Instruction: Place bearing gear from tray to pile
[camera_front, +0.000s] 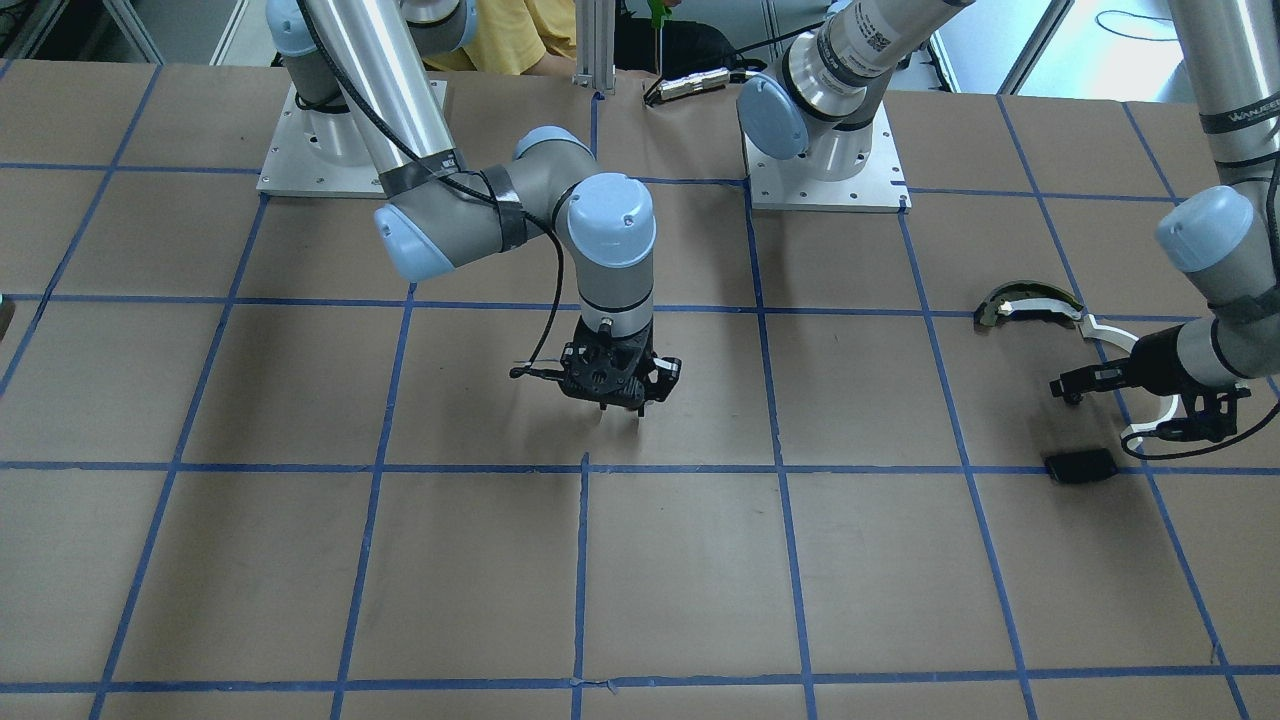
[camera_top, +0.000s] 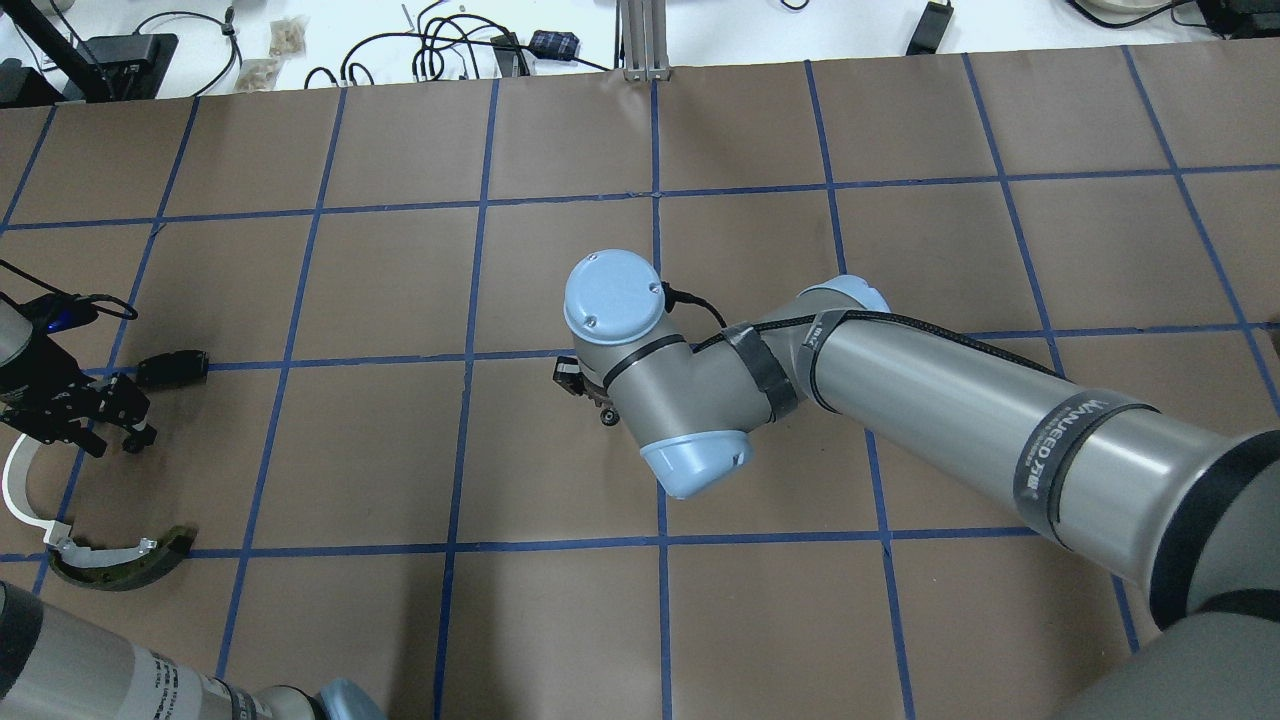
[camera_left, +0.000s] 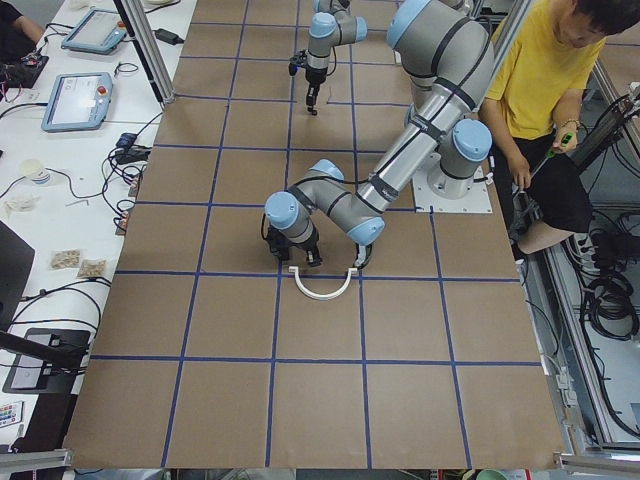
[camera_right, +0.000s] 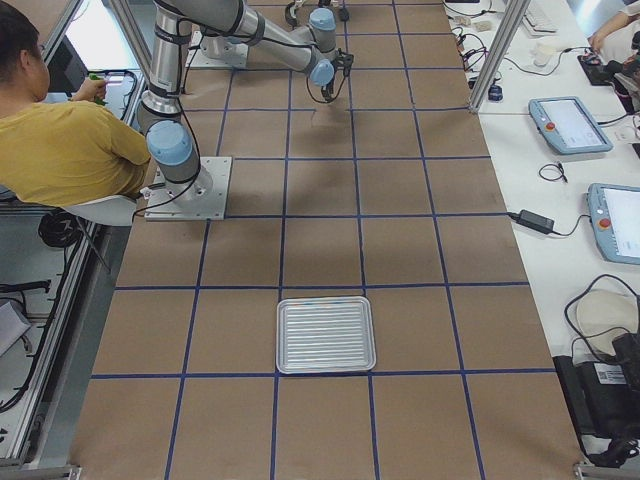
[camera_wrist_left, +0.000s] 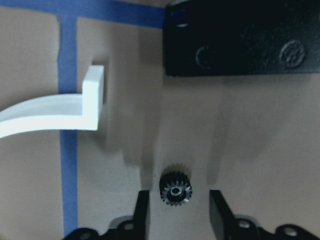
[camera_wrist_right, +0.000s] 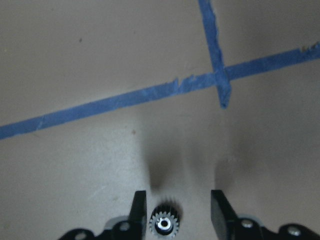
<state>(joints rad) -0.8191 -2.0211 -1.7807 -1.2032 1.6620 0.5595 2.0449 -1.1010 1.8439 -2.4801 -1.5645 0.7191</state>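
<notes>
In the left wrist view a small dark bearing gear (camera_wrist_left: 175, 189) lies on the brown table between the fingers of my left gripper (camera_wrist_left: 180, 210), which is open and clear of it. The pile lies around it: a white curved strip (camera_wrist_left: 55, 107), a flat black plate with holes (camera_wrist_left: 240, 40) and a dark yellowish curved piece (camera_front: 1030, 300). My right gripper (camera_wrist_right: 177, 210) is open over the table's middle (camera_front: 625, 405). A second gear (camera_wrist_right: 162, 223) sits close beside one of its fingers. The ribbed metal tray (camera_right: 325, 300) stands at the table's right end and looks empty.
Blue tape lines grid the brown table. The two arm bases (camera_front: 825, 180) stand on plates at the robot's edge. A person in a yellow shirt (camera_right: 70, 140) sits beside them. Tablets and cables lie on the white bench (camera_right: 570, 125) beyond the far edge.
</notes>
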